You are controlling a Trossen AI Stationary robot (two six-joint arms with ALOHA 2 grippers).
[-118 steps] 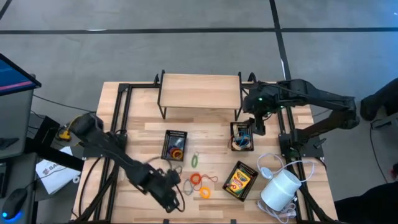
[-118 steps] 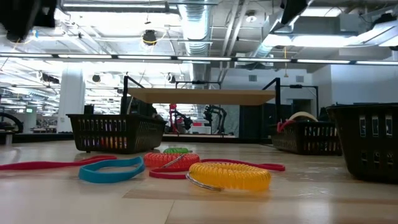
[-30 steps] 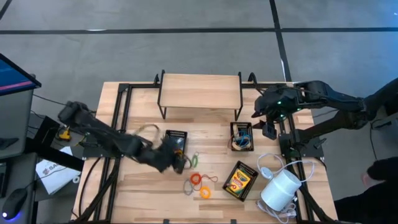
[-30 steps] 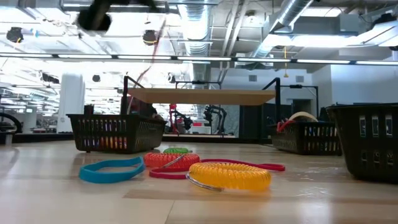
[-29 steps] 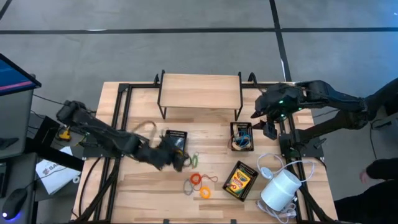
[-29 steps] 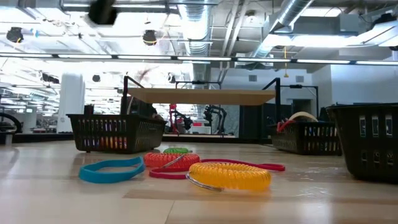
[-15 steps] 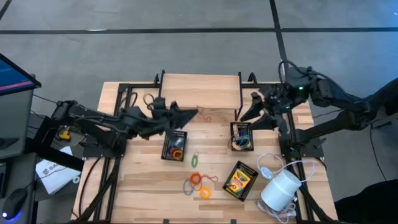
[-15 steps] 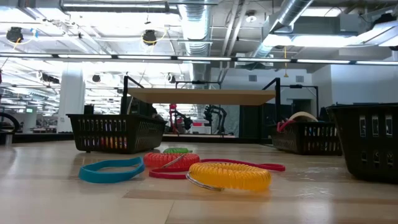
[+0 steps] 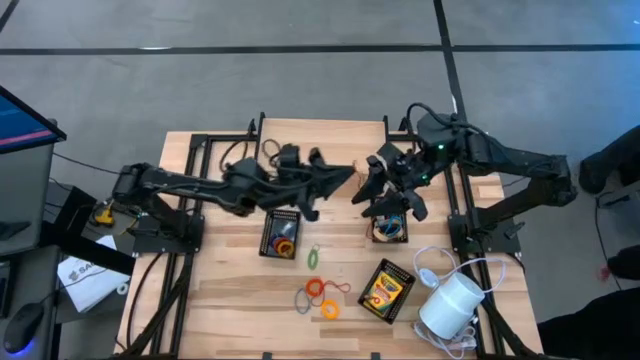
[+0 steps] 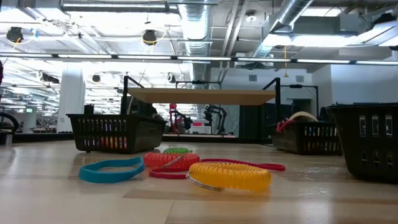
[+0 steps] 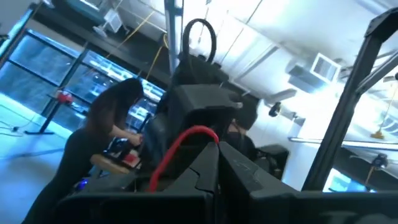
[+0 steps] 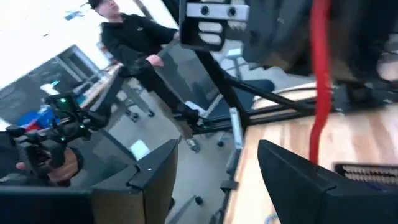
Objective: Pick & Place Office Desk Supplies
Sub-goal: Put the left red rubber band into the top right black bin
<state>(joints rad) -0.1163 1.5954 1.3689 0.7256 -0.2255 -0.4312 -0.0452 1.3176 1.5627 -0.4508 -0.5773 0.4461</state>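
Passing step: judged a mid-air handover; the left gripper and the right gripper meet tip to tip above the table, in front of the wooden shelf.
Left gripper: fingers closed on a red loop, which arcs up out of them in the left wrist view.
Right gripper: fingers spread apart and holding nothing; the same red loop hangs just beyond them in the right wrist view.
Red loop, place: held in the air between the two grippers, over the gap between the left mesh tray and the right mesh tray.
Other supplies: a crayon box sits in a mesh tray, an orange loop and a green loop lie loose on the table; a yellow coil loop and a blue loop show in the low view.
Next move, judged: the right fingers must close round the band as the left ones let go, then carry it to a tray; which tray cannot be told.
Risk, judged: the thin band may slip out as it changes hands.
Hidden: from above the arms cover the loop, so whether the right fingers touch it cannot be told.
Cut off: neither gripper shows in the low view.
Hard to make out: the trays' contents.
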